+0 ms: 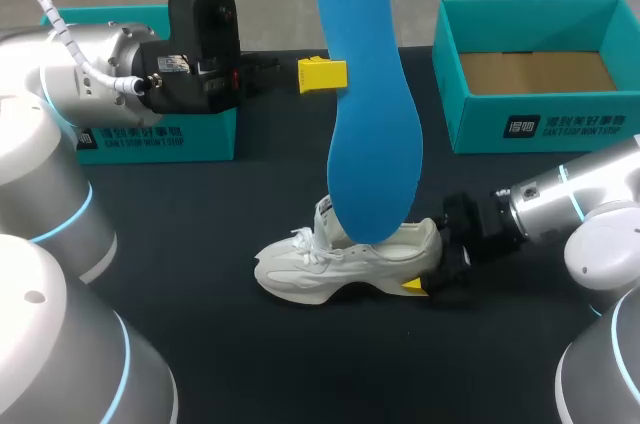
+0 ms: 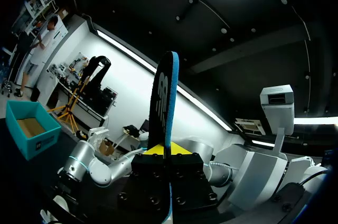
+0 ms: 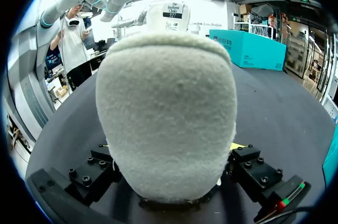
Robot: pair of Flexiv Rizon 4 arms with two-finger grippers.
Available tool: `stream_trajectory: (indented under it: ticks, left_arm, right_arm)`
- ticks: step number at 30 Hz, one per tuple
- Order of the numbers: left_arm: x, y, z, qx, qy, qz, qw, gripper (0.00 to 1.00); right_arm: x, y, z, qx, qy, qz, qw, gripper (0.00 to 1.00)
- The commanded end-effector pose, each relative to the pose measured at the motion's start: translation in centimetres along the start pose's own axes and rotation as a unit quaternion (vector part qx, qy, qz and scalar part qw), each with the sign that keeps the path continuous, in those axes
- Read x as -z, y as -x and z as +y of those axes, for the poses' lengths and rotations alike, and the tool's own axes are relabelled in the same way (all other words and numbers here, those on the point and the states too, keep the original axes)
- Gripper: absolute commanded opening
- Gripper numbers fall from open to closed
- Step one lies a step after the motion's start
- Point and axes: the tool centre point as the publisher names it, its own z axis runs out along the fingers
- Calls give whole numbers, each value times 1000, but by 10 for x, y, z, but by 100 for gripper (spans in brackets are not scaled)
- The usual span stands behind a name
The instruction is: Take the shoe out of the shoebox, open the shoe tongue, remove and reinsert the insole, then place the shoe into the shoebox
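Note:
My left gripper [image 1: 325, 75] is shut on the edge of a blue insole [image 1: 370, 94], holding it upright high above the table. The insole's lower end only overlaps the white shoe [image 1: 350, 259] in the head view. In the left wrist view the insole [image 2: 165, 102] shows edge-on, clamped in the left gripper [image 2: 168, 152]. The shoe stands on the black table with its toe to the left. My right gripper [image 1: 432, 256] is at its heel, open wide. The heel [image 3: 166, 102] fills the space between the spread fingers of the right gripper [image 3: 169, 155]. The open teal shoebox [image 1: 540, 124] stands at the back right.
A second teal box [image 1: 150, 136] stands at the back left, partly behind my left arm; it also shows ahead of the shoe as the teal box [image 3: 248, 49]. Bare black tabletop [image 1: 250, 354] lies in front of the shoe.

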Motion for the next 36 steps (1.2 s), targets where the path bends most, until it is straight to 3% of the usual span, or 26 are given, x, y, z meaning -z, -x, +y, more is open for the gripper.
stream_trajectory:
  ticks: [1, 6, 14, 22, 26, 36]
  left_arm:
    - [-1, 1, 1, 0, -1, 1, 1000, 0]
    - [-1, 1, 1, 0, -1, 1, 1000, 0]
    - [-1, 1, 1, 0, -1, 1, 1000, 0]
    - [-1, 1, 1, 0, -1, 1, 1000, 0]
    - [-1, 1, 1, 0, -1, 1, 1000, 0]
    - [-1, 1, 1, 0, -1, 1, 1000, 0]
  right_arm:
    - [5, -1, -1, -2, -20, -12, 1000, 100]
    - [21, -3, 0, 1, -40, -32, 999, 100]
    - [28, -4, 5, 11, -61, -35, 997, 100]
    - [44, 0, 22, 34, -161, -51, 985, 100]
    - [51, -1, 27, 34, -186, -44, 981, 100]
    - [68, -5, 40, 28, -329, -98, 939, 100]
